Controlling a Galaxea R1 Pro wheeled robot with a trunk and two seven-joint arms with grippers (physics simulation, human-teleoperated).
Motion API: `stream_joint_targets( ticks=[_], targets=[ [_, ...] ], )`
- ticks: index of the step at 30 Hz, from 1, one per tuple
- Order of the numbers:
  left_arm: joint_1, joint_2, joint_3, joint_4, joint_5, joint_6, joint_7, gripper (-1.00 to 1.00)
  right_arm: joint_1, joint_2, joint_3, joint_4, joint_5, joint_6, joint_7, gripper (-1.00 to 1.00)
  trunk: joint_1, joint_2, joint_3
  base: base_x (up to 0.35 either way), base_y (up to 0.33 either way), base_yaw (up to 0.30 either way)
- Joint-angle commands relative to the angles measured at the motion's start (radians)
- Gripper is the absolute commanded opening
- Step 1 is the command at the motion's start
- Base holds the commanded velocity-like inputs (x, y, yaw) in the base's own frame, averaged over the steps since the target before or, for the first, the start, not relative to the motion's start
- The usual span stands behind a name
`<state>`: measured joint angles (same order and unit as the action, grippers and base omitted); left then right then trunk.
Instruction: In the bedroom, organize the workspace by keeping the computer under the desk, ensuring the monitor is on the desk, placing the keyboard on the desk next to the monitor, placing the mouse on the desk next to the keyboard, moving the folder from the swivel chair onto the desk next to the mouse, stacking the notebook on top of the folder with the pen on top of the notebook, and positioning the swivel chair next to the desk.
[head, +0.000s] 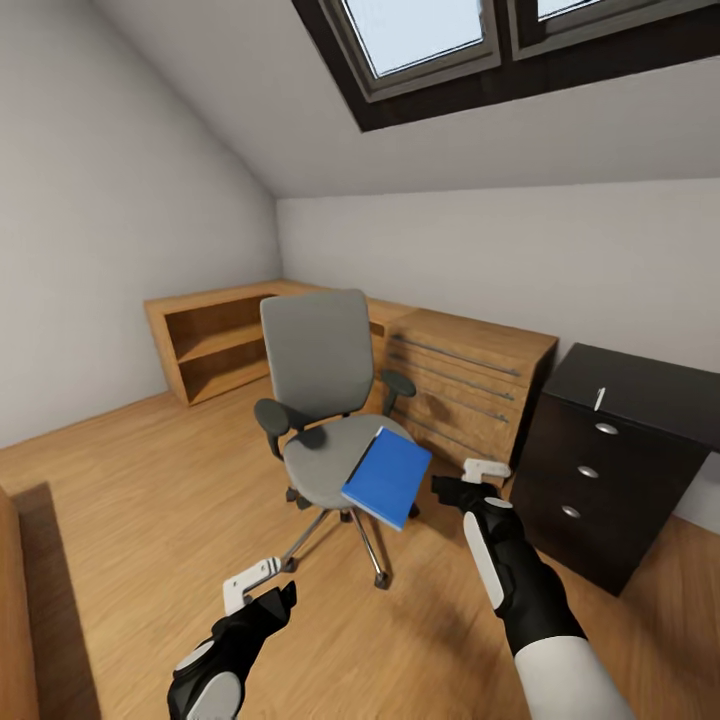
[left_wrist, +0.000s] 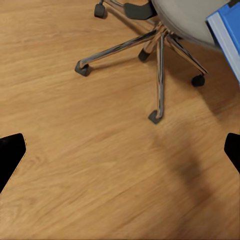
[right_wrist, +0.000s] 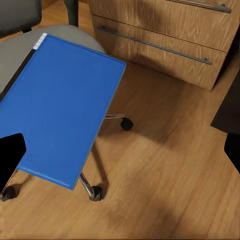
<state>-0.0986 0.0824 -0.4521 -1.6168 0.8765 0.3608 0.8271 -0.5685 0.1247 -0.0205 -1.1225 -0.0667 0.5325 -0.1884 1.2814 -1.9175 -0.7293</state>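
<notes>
Here, the blue folder (head: 387, 476) lies on the swivel chair (head: 322, 400) seat at centre frame, overhanging its front edge. The right hand (head: 470, 482) hovers just beside it, fingers spread, grasping nothing. The left hand (head: 262, 590), lower left, is also released.

Readable text: none in any view.
Folder (head: 388, 476): plain blue cover, no title or label legible.
Swivel chair (head: 322, 400): no brand mark visible.
Wooden drawer chest (head: 468, 382): no lettering or numbers.
Black cabinet (head: 610, 455): drawer fronts unmarked.
</notes>
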Motion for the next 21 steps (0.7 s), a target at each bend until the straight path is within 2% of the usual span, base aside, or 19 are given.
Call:
stream_joint_targets(
  ticks=[1, 7, 8, 9, 10, 16, 21],
  targets=[
    [-0.001, 0.001, 0.0, -0.001, 0.005, 0.003, 0.007, 1.0, -0.001, 0.0, -0.001, -0.002, -0.014, 0.004, -0.003, 1.0, 0.004, -0.008, -0.004, -0.001, 0.0, -0.002],
    [-0.001, 0.001, 0.007, -0.001, 0.005, 0.003, 0.007, 1.0, 0.0, 0.0, -0.001, -0.008, -0.049, 0.006, 0.004, 1.0, 0.027, -0.05, -0.023, 0.0, 0.0, -0.001],
    [-0.001, 0.001, 0.007, -0.001, 0.005, 0.003, 0.007, 1.0, 0.0, 0.0, -0.001, -0.014, -0.06, 0.007, 0.004, 1.0, 0.031, -0.057, -0.026, 0.0, 0.0, 0.0],
    [-0.001, 0.002, 0.008, -0.002, 0.005, 0.003, 0.007, 1.0, 0.0, -0.001, -0.001, -0.03, -0.097, 0.008, 0.005, 1.0, 0.035, -0.064, -0.029, 0.0, 0.0, 0.0],
    [-0.001, 0.002, 0.009, -0.002, 0.005, 0.003, 0.007, 1.0, 0.0, -0.001, -0.002, -0.032, -0.111, 0.009, 0.006, 1.0, 0.038, -0.071, -0.032, 0.0, 0.0, 0.0],
    [-0.001, 0.002, 0.009, -0.002, 0.005, 0.003, 0.007, 1.0, 0.002, -0.008, -0.003, -0.036, -0.158, 0.019, 0.006, 1.0, 0.061, -0.113, -0.051, 0.0, 0.0, 0.0],
    [-0.001, 0.002, 0.009, -0.002, 0.005, 0.003, 0.007, 1.0, 0.004, -0.025, -0.003, -0.036, -0.211, 0.026, 0.006, 1.0, 0.081, -0.148, -0.067, 0.0, 0.0, 0.0]
  ],
)
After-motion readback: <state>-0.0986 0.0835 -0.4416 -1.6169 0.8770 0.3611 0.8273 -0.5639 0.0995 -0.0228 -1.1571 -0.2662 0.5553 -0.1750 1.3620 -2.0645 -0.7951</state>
